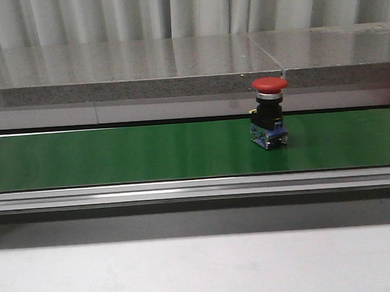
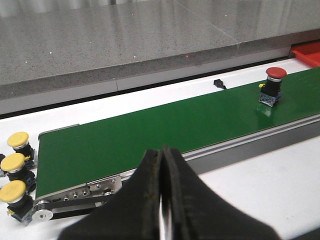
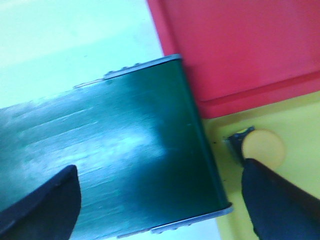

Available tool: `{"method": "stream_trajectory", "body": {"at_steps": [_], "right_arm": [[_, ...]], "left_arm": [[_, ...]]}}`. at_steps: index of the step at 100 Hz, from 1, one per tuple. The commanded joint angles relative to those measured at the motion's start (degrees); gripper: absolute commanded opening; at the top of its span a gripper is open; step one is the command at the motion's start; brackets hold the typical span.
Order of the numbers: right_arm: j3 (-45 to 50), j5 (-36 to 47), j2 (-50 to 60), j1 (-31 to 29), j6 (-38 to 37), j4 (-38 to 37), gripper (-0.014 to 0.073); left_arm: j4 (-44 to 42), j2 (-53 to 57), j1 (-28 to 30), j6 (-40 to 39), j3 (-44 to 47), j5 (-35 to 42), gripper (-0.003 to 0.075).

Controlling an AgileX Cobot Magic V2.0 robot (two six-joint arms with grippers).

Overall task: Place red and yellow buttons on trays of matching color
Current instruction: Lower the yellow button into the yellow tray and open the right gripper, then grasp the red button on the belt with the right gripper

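Observation:
A red button with a black and blue base stands upright on the green conveyor belt; the left wrist view shows the same red button far along the belt. Three yellow buttons sit off the belt's near end. My left gripper is shut with nothing in it, over the white table beside the belt. My right gripper is open above the belt's end. A yellow button rests on the yellow tray, next to the red tray. Neither gripper shows in the front view.
A grey stone ledge runs behind the belt. The belt's aluminium side rail fronts the white table. A small black part lies on the white surface behind the belt. A corner of the red tray shows at the belt's far end.

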State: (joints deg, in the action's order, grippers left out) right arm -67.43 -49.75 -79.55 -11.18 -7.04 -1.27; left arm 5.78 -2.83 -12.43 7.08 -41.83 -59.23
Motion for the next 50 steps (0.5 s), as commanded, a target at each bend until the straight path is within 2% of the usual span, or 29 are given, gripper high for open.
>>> {"method": "stream_trajectory", "body": {"at_steps": [1, 29, 50], "right_arm": [[-1.5, 0.0, 2.7, 3.6, 1.2, -0.6, 0.0647], [-5.5, -6.6, 2.0, 15.2, 5.5, 1.3, 0.0647], [-10.2, -12.9, -1.8, 20.5, 15.2, 8.5, 0.0647]], "left_arm": [[0.6, -1.0, -0.5, -0.5, -1.2, 4.3, -0.0021], [0.6, -1.0, -0.5, -0.5, -1.2, 4.3, -0.0021], [0.6, -1.0, -0.5, -0.5, -1.2, 4.3, -0.0021]]}}
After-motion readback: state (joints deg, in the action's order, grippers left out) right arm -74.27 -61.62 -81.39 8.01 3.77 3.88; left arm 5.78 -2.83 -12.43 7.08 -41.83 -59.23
